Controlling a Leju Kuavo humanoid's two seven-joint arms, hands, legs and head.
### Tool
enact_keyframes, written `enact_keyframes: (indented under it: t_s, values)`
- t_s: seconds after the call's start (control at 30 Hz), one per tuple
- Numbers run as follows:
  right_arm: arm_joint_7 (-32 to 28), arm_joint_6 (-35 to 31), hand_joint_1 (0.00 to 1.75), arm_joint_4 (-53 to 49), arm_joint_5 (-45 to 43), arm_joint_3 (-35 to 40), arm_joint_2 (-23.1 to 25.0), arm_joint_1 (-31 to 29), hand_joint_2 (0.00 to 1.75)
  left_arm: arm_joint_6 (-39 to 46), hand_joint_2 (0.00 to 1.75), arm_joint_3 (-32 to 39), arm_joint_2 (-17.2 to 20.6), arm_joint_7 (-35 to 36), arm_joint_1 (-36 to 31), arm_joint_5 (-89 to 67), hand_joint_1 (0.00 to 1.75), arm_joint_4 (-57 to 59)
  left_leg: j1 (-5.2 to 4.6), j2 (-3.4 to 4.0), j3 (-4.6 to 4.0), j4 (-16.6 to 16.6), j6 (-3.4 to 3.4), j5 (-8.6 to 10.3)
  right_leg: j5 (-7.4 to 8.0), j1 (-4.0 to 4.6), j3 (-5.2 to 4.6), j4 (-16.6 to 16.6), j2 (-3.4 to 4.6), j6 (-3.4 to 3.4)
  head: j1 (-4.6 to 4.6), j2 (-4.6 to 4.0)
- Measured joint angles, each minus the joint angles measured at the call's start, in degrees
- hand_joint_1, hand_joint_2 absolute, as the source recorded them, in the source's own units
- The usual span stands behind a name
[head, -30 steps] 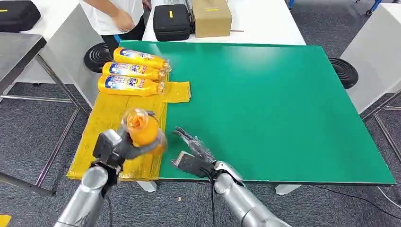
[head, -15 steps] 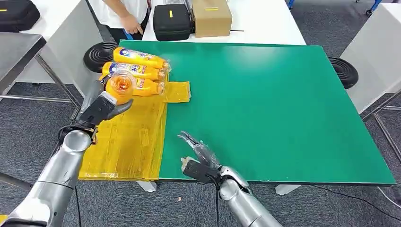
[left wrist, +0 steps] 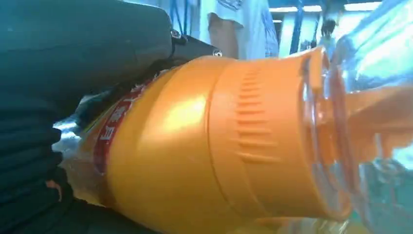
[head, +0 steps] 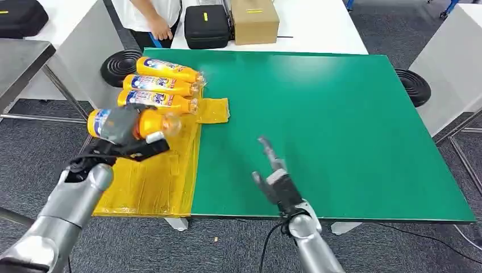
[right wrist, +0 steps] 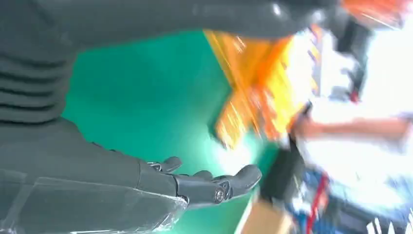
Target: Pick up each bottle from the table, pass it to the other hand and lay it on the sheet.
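My left hand (head: 122,136) grips an orange bottle (head: 145,121) lying on its side just above the yellow sheet (head: 153,170), its clear cap end toward the green table (head: 341,125). The left wrist view shows that bottle (left wrist: 209,146) close up against my left hand (left wrist: 44,122). Three more orange bottles (head: 165,85) lie side by side on the sheet's far end. My right hand (head: 275,179) hangs over the near part of the table, fingers apart and nothing in it; in the right wrist view the right hand (right wrist: 160,180) is over green tabletop.
A person (head: 150,17) stands at the far left corner. A black case (head: 206,25) and a cardboard box (head: 254,20) sit on the white table behind. Black round stools (head: 412,85) flank the table. A grey side table (head: 23,62) stands at my left.
My left hand has turned the bottle onto its side and lowered it toward the sheet near the third bottle. My right hand moved right along the near table edge and rose.
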Motion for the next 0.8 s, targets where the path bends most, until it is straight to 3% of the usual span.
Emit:
enact_keyframes:
  t_s: [0.27, 0.8]
  values:
    - [0.6, 0.5, 0.00, -9.3, 0.0, -4.5, 0.4, 4.1, 1.75, 0.2, 1.75, -5.4, 0.5, 1.9, 4.6, -5.4, 1.75, 4.1, -0.02, 0.06, -0.01, 0.0, 0.00, -0.03, -0.02, 0.02, -0.08, 0.0, 0.00, -0.01, -0.02, 0.00]
    - [-0.3, 1.2, 0.00, -9.1, -0.8, -6.2, 1.3, 4.2, 1.75, -2.1, 1.75, -9.0, -1.1, 1.5, 2.9, -7.7, 1.75, 12.3, 0.00, -0.09, 0.12, 0.0, 0.00, -0.02, -0.05, 0.02, 0.14, 0.0, -0.04, -0.01, -0.02, 0.00]
